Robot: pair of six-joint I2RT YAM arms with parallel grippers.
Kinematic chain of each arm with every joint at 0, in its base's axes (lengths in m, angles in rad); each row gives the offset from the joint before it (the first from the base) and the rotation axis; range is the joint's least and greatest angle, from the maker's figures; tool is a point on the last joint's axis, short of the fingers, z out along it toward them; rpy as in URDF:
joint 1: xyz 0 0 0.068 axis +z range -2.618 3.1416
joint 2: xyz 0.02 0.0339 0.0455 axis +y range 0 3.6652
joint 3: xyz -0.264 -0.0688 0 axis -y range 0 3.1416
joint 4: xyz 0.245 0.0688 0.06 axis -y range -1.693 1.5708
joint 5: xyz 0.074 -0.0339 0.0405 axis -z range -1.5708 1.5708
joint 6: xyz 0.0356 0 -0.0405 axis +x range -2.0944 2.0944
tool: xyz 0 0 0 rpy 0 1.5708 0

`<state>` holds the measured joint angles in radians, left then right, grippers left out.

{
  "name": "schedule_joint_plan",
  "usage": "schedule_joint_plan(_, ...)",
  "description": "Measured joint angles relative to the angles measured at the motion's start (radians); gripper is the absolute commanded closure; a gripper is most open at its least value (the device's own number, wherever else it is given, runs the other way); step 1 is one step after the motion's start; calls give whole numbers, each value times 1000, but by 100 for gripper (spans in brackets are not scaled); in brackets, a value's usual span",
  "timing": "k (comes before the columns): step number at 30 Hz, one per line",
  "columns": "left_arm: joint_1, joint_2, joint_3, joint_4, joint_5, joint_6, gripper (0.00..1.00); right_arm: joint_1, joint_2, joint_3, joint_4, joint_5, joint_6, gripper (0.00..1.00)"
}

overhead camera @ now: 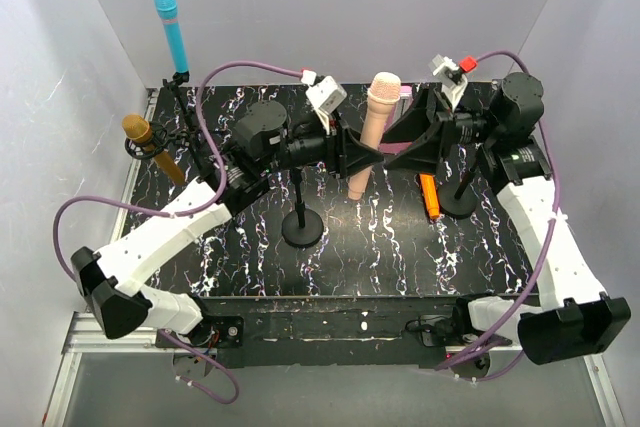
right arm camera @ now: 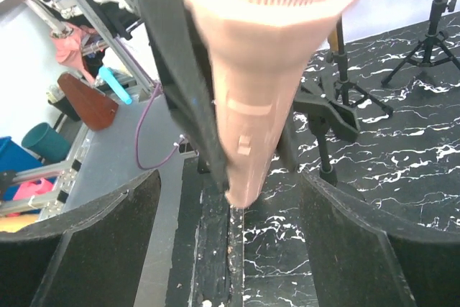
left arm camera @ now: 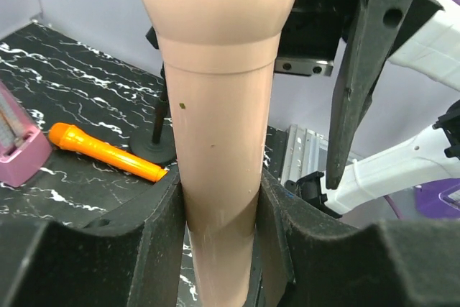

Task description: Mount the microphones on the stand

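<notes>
The slim pink-cream microphone point(overhead camera: 372, 127) is clamped upright by the left gripper point(left arm camera: 219, 210) beside the black round-based stand point(overhead camera: 302, 228), seemingly for handover to the wide-spread right gripper point(right arm camera: 230, 192).

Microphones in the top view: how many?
4: sky blue microphone mounted back left; gold microphone mounted far left; pink-cream microphone in the left gripper, centre; orange microphone lying on the table, right of centre. None seem hidden.
</notes>
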<state>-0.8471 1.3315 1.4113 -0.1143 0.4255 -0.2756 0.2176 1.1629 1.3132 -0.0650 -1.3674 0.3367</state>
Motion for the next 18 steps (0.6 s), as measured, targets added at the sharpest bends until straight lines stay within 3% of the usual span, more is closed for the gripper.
schedule_joint_plan(4, 0, 48, 0, 40, 33, -47, 100, 0, 59, -34, 354, 29, 359, 18)
schedule_joint_plan(7, -2, 72, 0, 67, 48, -74, 100, 0, 105, -42, 513, 68, 534, 20)
schedule_joint_plan(14, -6, 91, 0, 112, 70, -111, 100, 0, 122, -49, 654, 117, 689, 28)
schedule_joint_plan(17, -6, 102, 0, 127, 76, -121, 100, 0, 129, -49, 714, 124, 735, 41)
schedule_joint_plan(18, -6, 105, 0, 129, 76, -122, 100, 0, 134, -49, 739, 124, 755, 49)
